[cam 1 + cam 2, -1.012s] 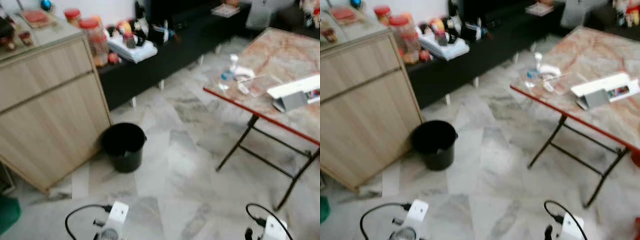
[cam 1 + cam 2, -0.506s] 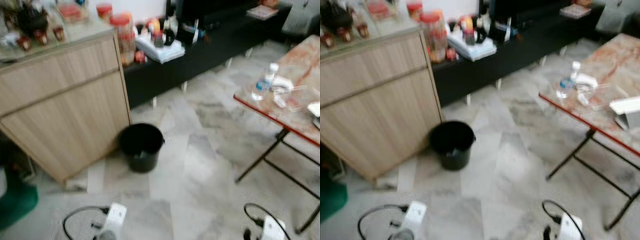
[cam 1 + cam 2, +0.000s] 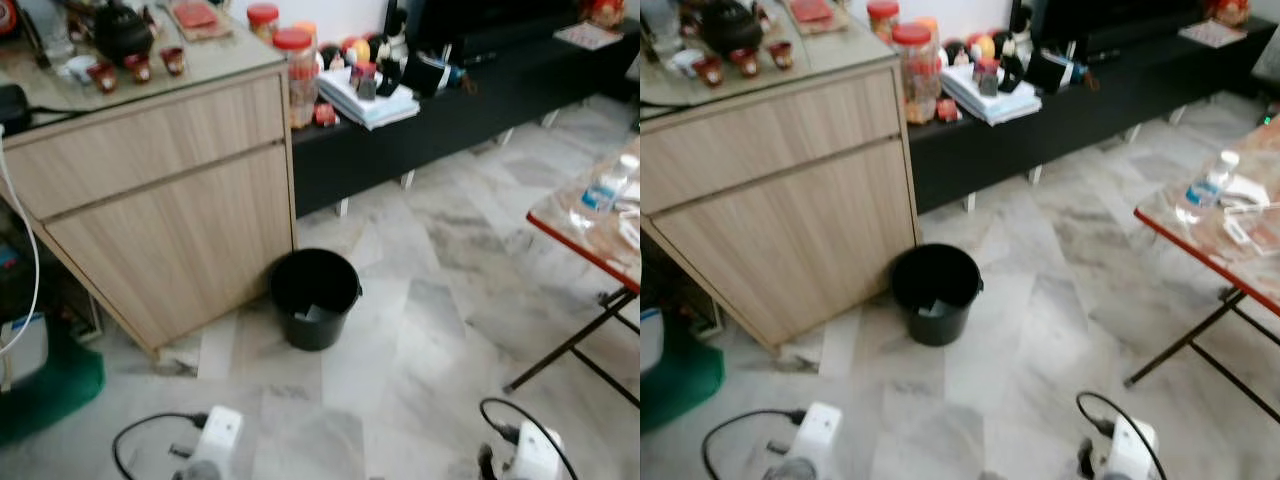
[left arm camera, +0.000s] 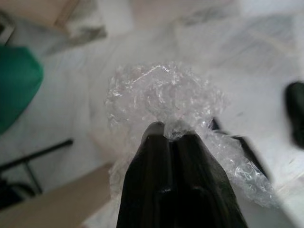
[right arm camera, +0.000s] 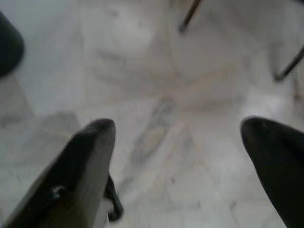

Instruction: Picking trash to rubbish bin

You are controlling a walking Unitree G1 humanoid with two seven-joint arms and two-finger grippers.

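The left gripper [image 4: 172, 135] pinches crumpled clear plastic [image 4: 164, 97] short of the black bin [image 3: 314, 297] — the right gripper [image 5: 178, 130] gapes wide, empty.

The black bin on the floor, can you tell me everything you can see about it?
The black bin is a round, plain bucket that looks like plastic, standing upright and open with no lid. It sits on the pale marble floor, close beside the corner of the wooden cabinet and in front of the low black bench. Inside, a small pale scrap lies at the bottom. Whether the bin touches the cabinet cannot be told.
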